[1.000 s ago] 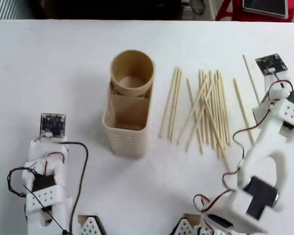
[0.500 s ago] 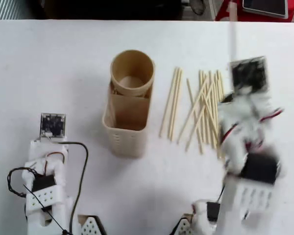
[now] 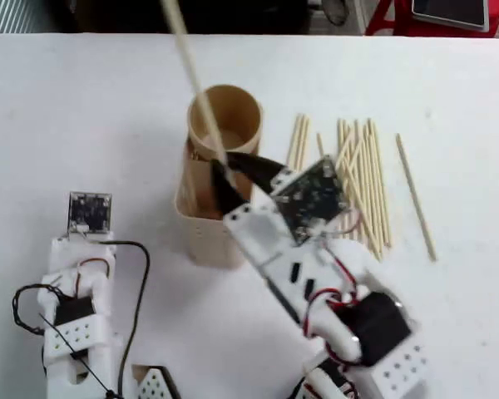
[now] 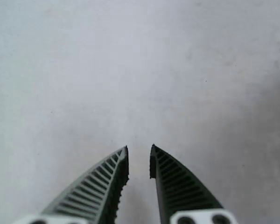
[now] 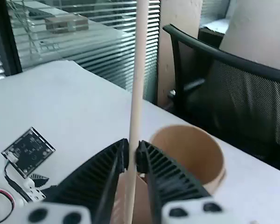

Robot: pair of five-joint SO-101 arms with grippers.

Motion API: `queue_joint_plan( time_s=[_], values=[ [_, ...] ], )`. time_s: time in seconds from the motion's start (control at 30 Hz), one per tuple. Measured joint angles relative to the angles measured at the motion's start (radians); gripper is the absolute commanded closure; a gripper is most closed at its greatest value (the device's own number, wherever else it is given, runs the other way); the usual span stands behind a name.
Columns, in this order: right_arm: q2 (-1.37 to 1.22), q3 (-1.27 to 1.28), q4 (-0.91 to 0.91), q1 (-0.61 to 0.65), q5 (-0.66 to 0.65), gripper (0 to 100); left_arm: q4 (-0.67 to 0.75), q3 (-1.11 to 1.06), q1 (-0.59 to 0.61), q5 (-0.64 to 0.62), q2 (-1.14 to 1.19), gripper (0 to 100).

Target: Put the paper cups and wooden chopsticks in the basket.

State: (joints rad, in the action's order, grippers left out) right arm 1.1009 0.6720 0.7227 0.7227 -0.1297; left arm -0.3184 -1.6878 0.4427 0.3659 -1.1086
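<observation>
One chopstick [image 3: 190, 71] is pinched upright in the right gripper [image 5: 133, 147], just above the basket [image 3: 216, 241], so it should drop in end-first by the cup [image 3: 237, 133]. The pile [image 3: 353, 187] waits alongside. The left gripper [image 4: 139, 161] is parked, jaws slightly apart.

Bright, even light floods the table [image 3: 91, 108]; daylight glows through blinds [image 5: 102, 42].

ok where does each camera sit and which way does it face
High view: fixed overhead, facing down on the table, basket, loose chopsticks and both arms.
Left wrist view: on the left arm, facing bare table past the left gripper.
Right wrist view: on the right arm, facing blinds and a chair past the right gripper, shut on a chopstick.
Shared: high and right wrist both show that chopstick and the paper cup.
</observation>
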Motion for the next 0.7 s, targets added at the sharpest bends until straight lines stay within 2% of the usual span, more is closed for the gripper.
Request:
queue_joint_plan(
  time_s=[0.17, 0.27, 0.47, 0.7],
  values=[
    [-0.052, 0.086, -0.160, 0.025, 0.000, 97.9, 0.000, 0.000, 0.000, 0.000, 0.000, 90],
    [-0.061, 0.115, -0.210, 0.029, 0.000, 93.9, 0.000, 0.000, 0.000, 0.000, 0.000, 90],
    [-0.061, 0.124, -0.241, 0.023, 0.000, 84.5, 0.000, 0.000, 0.000, 0.000, 0.000, 90],
    [-0.061, 0.126, -0.244, -0.031, 0.000, 85.8, 0.000, 0.000, 0.000, 0.000, 0.000, 90]
  ],
)
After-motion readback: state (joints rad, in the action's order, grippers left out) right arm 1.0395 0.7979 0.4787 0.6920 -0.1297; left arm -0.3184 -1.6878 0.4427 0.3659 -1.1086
